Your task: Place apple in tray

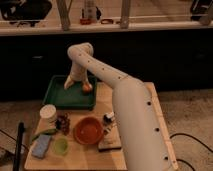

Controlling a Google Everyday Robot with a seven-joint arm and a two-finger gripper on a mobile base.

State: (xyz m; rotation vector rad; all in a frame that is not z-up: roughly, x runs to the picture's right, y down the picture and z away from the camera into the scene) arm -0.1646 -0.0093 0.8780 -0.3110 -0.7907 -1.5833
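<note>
While the arm's white bulk filled the near right of the view, the table (135,162) in front carried a loose cluster: a blue sponge (41,145), a small green cup (61,145), an orange bowl (88,130), a dark clump I could not identify and a white cup (48,113). Beyond these lay the tray (57,97), at the table's far left corner. The apple (87,87) sat inside it, near the right wall, apparently resting on the tray floor. The gripper (76,83) hung just beside the apple, over the tray, at the end of the bent arm (100,70); it was open and not gripping the fruit.

By my judgement the placing was nearly or wholly done, and the risks lay in the retreat. If the fruit was not fully freed, lifting away could drag it up and drop it. A sideways withdrawal could nudge it, and being round it would roll, though the raised wall would likely stop it. A low sweep back over the table could also clip the white cup or bowl.
</note>
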